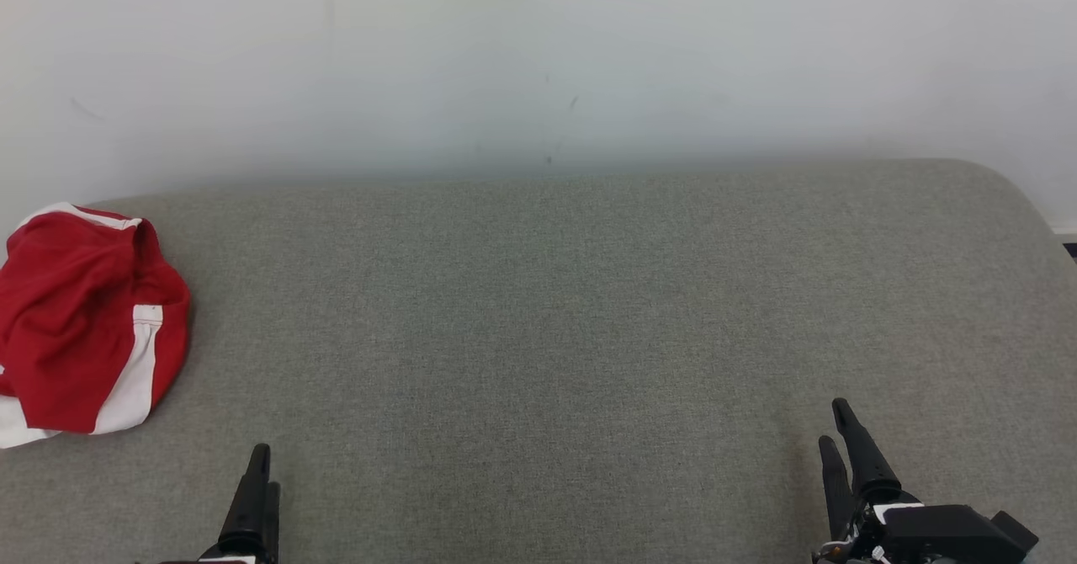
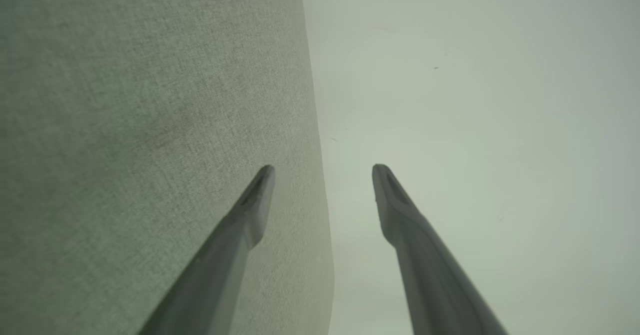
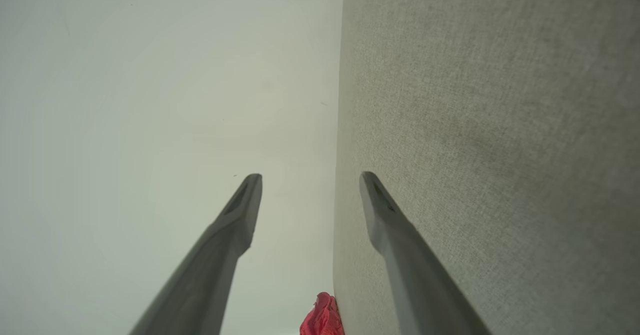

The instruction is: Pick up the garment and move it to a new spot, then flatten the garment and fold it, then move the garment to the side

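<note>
Garment (image 1: 84,320) heaped far left on grey fabric surface (image 1: 538,337); left hand (image 1: 266,467) and right hand (image 1: 833,421) both wide, empty. Likely risk: pinching one loose layer, heap trails.

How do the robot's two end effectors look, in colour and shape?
The left end effector has two long black fingers that taper to narrow tips. The right end effector has the same, rising from a blocky black body with a small white patch. Close up, each fingertip shows a slim recess.
</note>
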Tool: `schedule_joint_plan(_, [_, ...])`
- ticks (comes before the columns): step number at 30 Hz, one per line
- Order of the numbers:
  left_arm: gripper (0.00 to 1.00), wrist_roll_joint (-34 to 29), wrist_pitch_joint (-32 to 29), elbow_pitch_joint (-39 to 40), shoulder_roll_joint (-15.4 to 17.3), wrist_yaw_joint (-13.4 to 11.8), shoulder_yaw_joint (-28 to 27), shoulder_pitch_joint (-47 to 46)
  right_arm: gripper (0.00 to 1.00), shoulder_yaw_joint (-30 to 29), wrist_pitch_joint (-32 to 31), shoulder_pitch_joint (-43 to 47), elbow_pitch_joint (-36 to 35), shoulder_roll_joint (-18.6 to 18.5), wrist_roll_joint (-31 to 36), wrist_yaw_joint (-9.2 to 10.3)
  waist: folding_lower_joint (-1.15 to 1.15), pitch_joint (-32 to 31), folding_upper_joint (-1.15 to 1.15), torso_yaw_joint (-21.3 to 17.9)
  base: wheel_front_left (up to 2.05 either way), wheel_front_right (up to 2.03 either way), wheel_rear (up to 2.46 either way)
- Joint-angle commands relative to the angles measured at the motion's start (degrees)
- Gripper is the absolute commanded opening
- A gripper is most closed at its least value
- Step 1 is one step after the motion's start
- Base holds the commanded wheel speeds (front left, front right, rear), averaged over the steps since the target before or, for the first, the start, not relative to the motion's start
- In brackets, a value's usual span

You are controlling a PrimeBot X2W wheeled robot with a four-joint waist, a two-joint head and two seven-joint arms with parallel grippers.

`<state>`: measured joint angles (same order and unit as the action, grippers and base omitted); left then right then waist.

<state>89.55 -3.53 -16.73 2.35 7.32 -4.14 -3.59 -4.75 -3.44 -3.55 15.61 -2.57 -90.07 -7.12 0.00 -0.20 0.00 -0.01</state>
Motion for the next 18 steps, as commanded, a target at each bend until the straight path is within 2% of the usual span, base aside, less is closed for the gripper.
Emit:
schedule_joint_plan(1, [1.0,-2.1,0.7,0.7,0.3,0.0,0.2,-0.8,1.0,0.3,0.7,-0.6,-1.3,-0.1,1.2,-0.16,0.0,-0.1,0.0,0.0,0.0,0.0,0.0])
schedule_joint_plan(7, [1.0,-7.3,2.0,0.8,0.3,-0.6,0.6,-0.7,1.0,0.6,2.0,-0.3,-1.6,-0.1,5.6,-0.18,0.0,-0.2,0.0,0.1,0.0,0.0,0.0])
schedule_joint_plan(18, [1.0,-17.8,4.6,2.0,0.4,-2.8,2.1,-0.1,1.0,1.7,4.6,0.4,-1.8,-0.2,20.4,-0.23,0.0,-0.6,0.0,0.3,0.0,0.0,0.0])
